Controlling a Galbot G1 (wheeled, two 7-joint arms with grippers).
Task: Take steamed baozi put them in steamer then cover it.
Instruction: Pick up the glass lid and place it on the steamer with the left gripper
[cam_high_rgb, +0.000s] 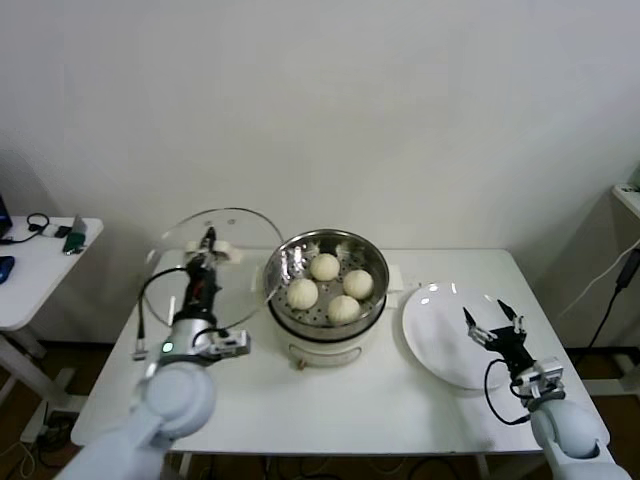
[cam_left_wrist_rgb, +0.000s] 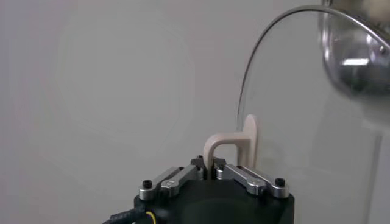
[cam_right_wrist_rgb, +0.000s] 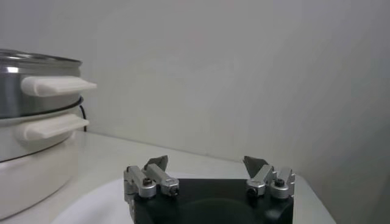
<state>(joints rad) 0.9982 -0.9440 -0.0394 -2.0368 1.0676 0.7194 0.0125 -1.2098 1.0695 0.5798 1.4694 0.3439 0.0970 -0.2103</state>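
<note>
All four baozi (cam_high_rgb: 329, 288) sit in the steamer (cam_high_rgb: 283, 262); the left gripper (cam_high_rgb: 207, 244) pinches the cover (cam_high_rgb: 245, 228) by its handle (cam_left_wrist_rgb: 233, 145), tilted. Thin grip, so the glass might swing and clip the rim. The right gripper (cam_high_rgb: 494, 325) idles wide open over the plate (cam_high_rgb: 432, 330).

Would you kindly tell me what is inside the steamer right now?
Four steamed baozi sit on the perforated bottom of the steamer. The cover is off, held by the left gripper; under the buns is hidden.

A white table (cam_high_rgb: 330, 400) is carrying a steamer (cam_high_rgb: 325, 305) that is sitting near the middle, toward the back edge, with four buns (cam_high_rgb: 330, 287) lying inside it. A white plate (cam_high_rgb: 445, 345) is lying just beside the steamer, toward the table's right edge.
</note>
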